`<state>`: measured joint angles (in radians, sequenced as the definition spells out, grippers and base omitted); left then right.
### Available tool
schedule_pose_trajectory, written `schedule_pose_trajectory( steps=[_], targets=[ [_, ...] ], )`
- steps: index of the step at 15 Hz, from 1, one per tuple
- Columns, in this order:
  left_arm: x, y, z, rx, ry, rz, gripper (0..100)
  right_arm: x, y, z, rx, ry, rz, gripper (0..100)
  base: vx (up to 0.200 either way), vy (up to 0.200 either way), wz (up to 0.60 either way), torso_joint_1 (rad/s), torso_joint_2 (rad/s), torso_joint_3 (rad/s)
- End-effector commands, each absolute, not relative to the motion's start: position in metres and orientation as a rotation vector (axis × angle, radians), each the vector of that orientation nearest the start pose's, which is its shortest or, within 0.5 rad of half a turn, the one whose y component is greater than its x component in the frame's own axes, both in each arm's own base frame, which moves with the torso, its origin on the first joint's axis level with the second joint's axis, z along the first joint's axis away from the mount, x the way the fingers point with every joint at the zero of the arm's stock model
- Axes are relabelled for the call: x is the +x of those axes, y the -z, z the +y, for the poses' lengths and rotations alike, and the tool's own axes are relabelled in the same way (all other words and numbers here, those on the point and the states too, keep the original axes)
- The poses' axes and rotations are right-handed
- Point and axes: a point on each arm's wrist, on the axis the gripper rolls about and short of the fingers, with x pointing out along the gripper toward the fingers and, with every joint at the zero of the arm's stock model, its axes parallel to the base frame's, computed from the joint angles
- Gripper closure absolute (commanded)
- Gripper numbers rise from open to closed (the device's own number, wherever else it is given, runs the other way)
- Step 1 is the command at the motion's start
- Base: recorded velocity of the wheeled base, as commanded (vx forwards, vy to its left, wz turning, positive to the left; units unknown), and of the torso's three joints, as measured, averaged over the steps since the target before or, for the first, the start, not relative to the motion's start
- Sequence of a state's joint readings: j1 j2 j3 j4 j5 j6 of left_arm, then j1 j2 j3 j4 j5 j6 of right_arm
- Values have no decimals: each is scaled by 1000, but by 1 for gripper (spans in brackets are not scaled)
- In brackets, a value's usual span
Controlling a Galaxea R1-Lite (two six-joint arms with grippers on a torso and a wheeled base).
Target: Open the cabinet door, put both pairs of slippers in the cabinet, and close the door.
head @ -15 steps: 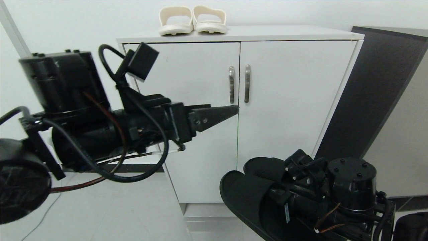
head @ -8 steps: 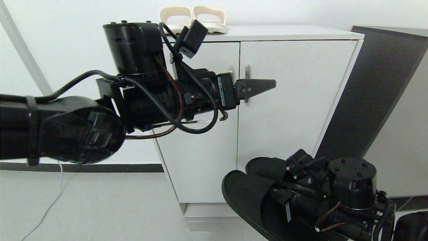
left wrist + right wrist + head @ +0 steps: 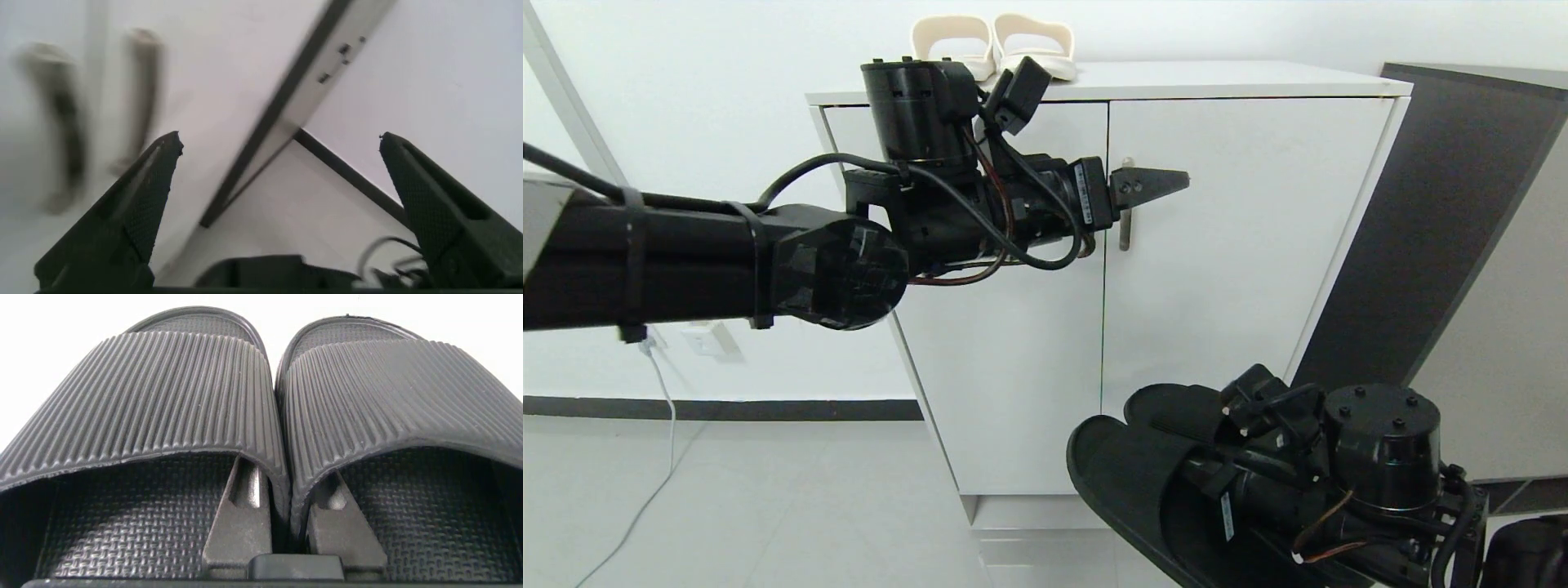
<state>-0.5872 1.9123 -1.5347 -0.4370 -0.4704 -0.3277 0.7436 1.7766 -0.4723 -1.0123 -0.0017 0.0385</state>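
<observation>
The white cabinet [image 3: 1241,269] stands with both doors shut. A cream pair of slippers [image 3: 994,45] lies on its top. My left gripper [image 3: 1183,178] is held out at handle height, its tips just past the right door's metal handle [image 3: 1125,231]. In the left wrist view this gripper [image 3: 279,145] is open, nothing between its fingers, and both handles [image 3: 143,98] are blurred off to one side. Low in front of the cabinet's right door hangs a black pair of slippers [image 3: 1143,457]. My right gripper [image 3: 288,518] is shut on their two adjoining straps [image 3: 278,416], one finger inside each slipper.
A dark grey panel [image 3: 1445,229] leans against the cabinet's right side. A wall socket [image 3: 709,339] and a white cable [image 3: 645,490] are at the left, above open grey floor [image 3: 768,506].
My left arm has risen and swung right, from below the handles on the left door to handle height at the door seam. The right arm and black slippers have stayed put.
</observation>
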Motion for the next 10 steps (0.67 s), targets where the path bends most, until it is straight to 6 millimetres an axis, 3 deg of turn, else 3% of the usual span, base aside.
schedule_pose_trajectory(
  steps=[1, 10],
  targets=[
    [333, -287, -225, -301, 1034, 121, 0, 205, -115, 189, -73, -731, 293, 100, 0, 0, 0, 0, 0, 0],
    [354, -281, -232, -299, 1007, 120, 0, 205, -112, 189, -77, -732, 305, 100, 0, 0, 0, 0, 0, 0]
  ],
)
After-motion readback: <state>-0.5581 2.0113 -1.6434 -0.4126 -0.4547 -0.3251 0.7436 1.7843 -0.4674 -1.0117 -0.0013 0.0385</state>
